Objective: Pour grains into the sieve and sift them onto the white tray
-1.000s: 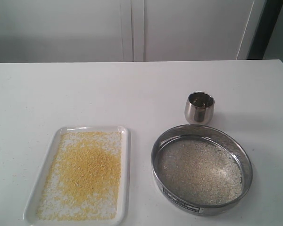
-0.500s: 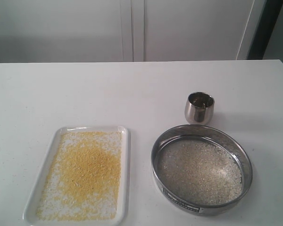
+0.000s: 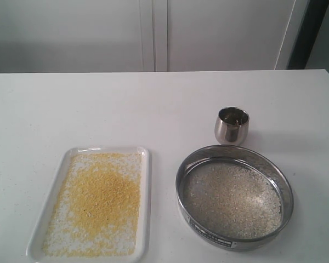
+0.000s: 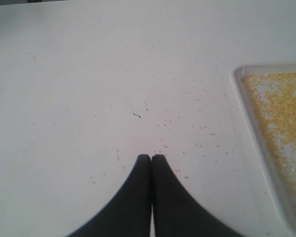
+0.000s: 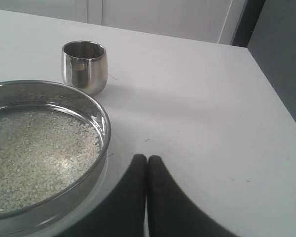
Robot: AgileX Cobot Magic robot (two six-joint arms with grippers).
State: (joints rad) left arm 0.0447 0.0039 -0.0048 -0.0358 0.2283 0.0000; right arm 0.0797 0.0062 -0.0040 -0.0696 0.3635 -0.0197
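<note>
You see a plain white table [image 3: 71, 104]. A white tray [image 3: 146, 208], rectangular with rounded corners and a raised rim, lies left of the sieve [image 3: 208, 233], apart from it, and carries fine golden-yellow grains [image 3: 101, 197]. The sieve is a wide, shallow metal ring with a label strip; whitish rice-like grains cover its mesh. A small rounded steel cup [image 3: 231, 127] stands just behind the sieve. Your right gripper [image 5: 147, 159] hangs near the sieve's wall, jaws pressed together, empty. Your left gripper [image 4: 151, 158], likewise closed and empty, is past the tray. Nothing has moved since a second ago.
</note>
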